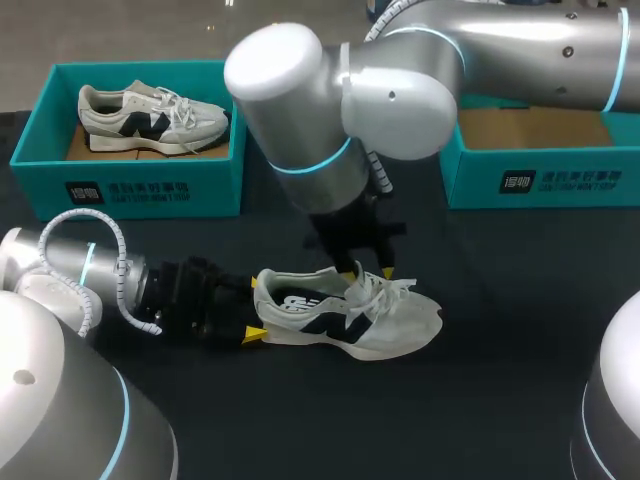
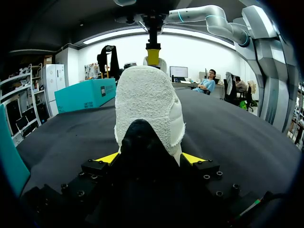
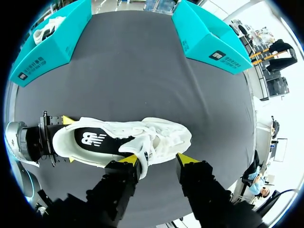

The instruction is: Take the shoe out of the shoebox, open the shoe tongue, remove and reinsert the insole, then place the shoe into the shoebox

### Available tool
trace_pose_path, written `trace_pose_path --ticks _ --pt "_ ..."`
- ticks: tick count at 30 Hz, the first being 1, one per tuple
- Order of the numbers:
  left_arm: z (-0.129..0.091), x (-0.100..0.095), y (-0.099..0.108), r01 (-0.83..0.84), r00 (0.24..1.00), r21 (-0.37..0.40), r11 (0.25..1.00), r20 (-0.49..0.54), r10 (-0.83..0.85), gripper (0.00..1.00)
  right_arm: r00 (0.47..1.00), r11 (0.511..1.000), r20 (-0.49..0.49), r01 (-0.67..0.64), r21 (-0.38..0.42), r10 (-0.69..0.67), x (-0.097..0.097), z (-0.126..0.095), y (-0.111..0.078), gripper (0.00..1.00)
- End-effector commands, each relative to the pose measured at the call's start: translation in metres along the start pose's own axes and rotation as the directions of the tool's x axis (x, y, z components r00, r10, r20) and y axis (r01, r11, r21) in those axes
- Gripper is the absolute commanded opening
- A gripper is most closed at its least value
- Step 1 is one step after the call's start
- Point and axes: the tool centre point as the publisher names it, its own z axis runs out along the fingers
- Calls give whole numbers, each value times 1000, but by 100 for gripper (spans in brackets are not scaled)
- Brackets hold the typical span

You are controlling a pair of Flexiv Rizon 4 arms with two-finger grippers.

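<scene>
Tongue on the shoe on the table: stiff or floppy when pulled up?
Probably floppy: the tongue looks like thin fabric, curled over by one finger of the right gripper. The laces lie loose, so it should lift with little resistance. The shoe seems light, but the left gripper clamps its heel, so it likely won't drag.

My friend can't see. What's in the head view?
A white sneaker lies on a black table, heel clamped by the left gripper, the right gripper open over its laces. A teal shoebox behind holds another sneaker; a second shoebox stands beside it.
</scene>
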Motion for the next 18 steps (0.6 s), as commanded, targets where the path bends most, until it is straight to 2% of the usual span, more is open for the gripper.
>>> trace_pose_path --ticks 1,10,15,16,18 --pt "3 3 4 0 1000 -2 1000 0 0 0 963 963 -3 -268 -3 268 8 -1 -3 47" --pt "3 3 4 0 1000 -2 1000 0 0 0 969 969 -41 -244 25 245 23 12 1 46" --pt "3 3 4 0 1000 -2 1000 0 0 0 970 971 -46 -235 38 237 24 18 2 44" --pt "3 3 4 0 1000 -2 1000 0 0 0 970 971 -47 -235 39 237 24 18 2 43" --pt "3 3 4 0 1000 -2 1000 0 0 0 970 971 -48 -235 39 237 22 17 2 30"
